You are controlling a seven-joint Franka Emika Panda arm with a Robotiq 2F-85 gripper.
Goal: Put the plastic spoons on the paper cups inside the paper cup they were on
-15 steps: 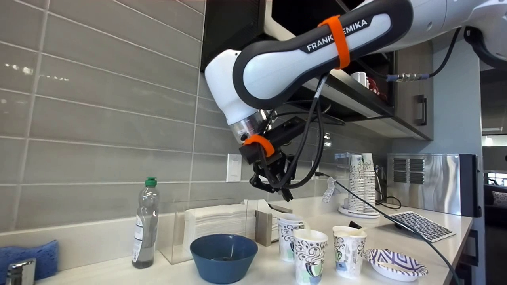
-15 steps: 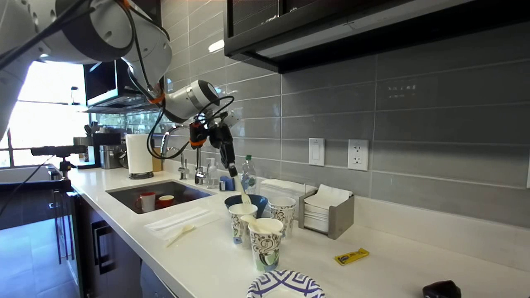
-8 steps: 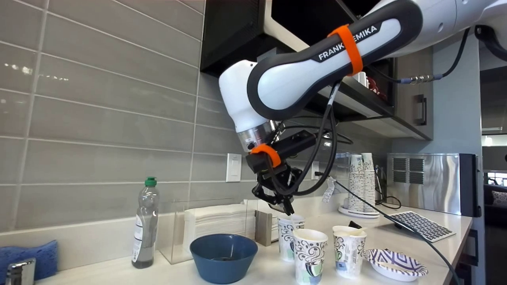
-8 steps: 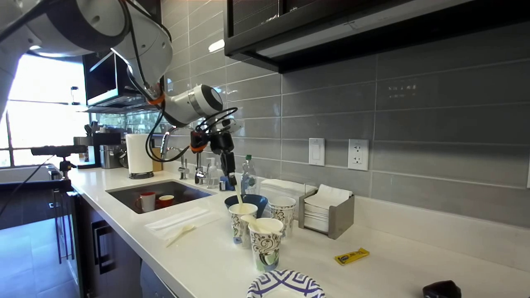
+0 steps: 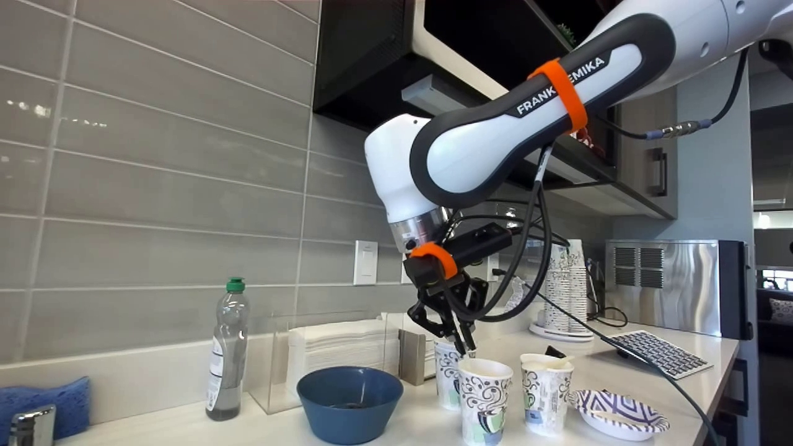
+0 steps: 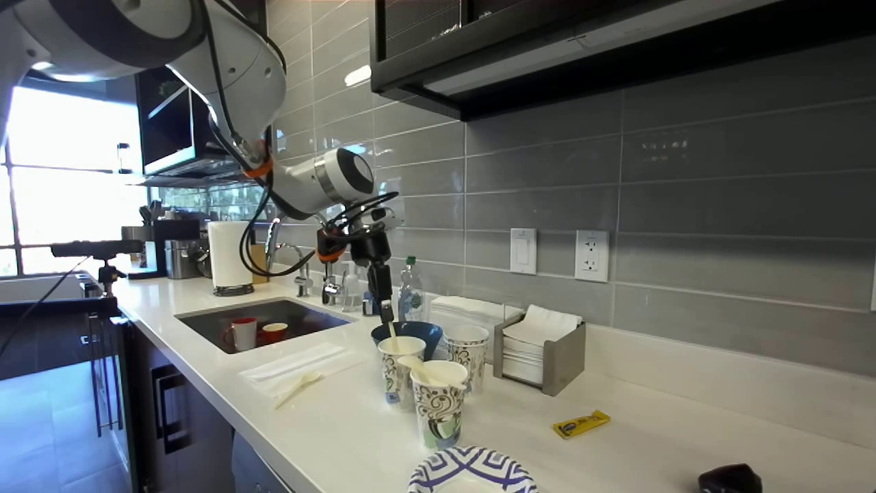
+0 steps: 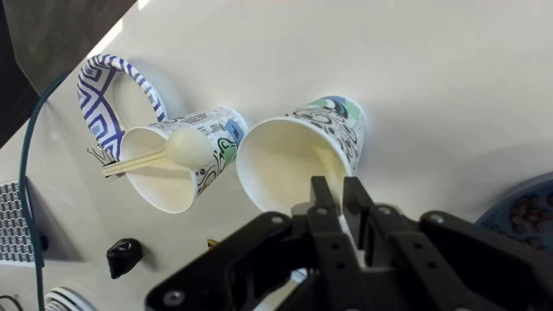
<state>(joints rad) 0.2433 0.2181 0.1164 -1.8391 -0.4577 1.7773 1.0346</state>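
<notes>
Above a paper cup (image 5: 485, 401), the down-tilted gripper (image 7: 337, 186) seemingly straddles a spoon (image 7: 330, 165).

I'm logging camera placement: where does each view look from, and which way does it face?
An exterior view: above the counter, facing the tiled wall aslant, metal appliance at frame right; arm and jaws show.
An exterior view: above the counter, facing the tiled wall aslant, sink at frame left; arm and jaws show.
Wrist view: on the wrist, looking down on paper cups; jaws at the bottom, tips close together.
Both exterior views share the paper cups and blue bowl.
</notes>
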